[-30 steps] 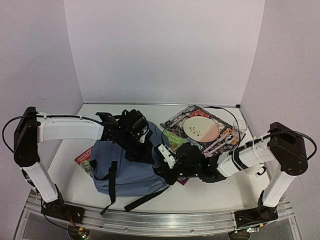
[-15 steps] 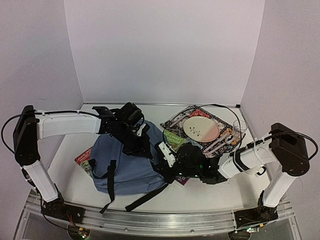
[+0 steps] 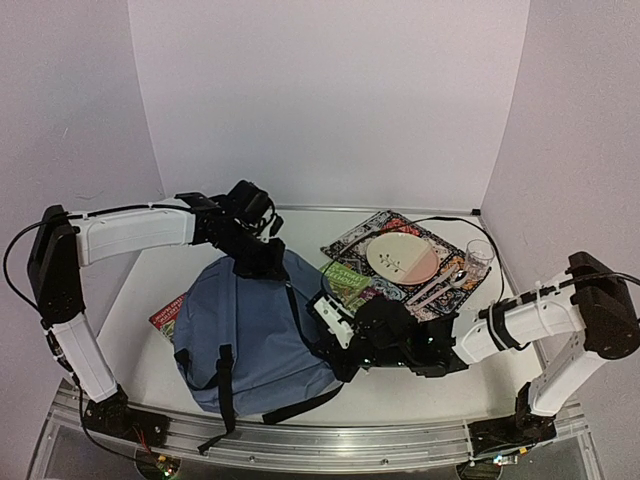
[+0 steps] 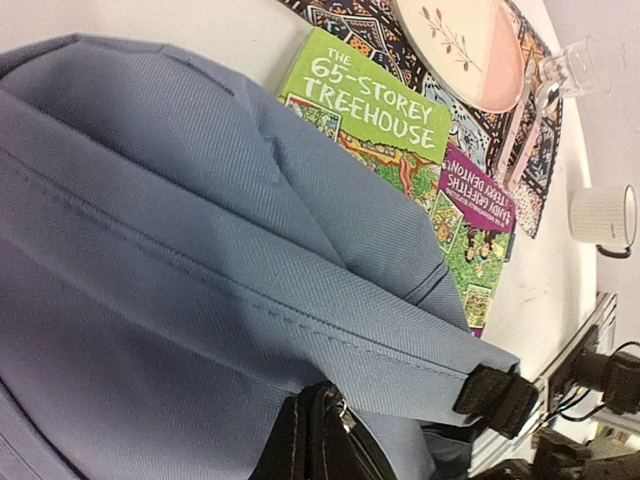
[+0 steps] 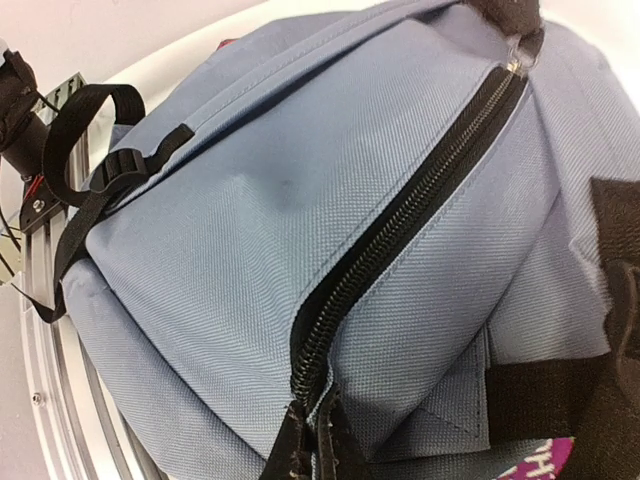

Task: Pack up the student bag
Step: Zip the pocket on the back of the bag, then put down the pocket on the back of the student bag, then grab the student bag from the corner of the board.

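Table (image 3: 420, 385) fills lower half of top view. Student bag (image 3: 250, 335), grey-blue, lies centre-left on it, black straps toward bottom edge. Patterned mat (image 3: 347, 243) sits centre-right w/ pink-cream plate (image 3: 400, 258) on it. Green book (image 4: 380, 120) is betw. bag & mat, partly under bag. Left claw (image 3: 265, 266) at bag's upper end, pressed together on the zipper pull. Right claw (image 3: 325, 345) at bag's right edge, pinching zipper (image 5: 400, 230) end.

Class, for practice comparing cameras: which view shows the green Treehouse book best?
The left wrist view: the green Treehouse book lies partly behind the student bag, its title readable. The top external view shows only a small green patch beside the bag. The right wrist view shows at most a purple sliver.
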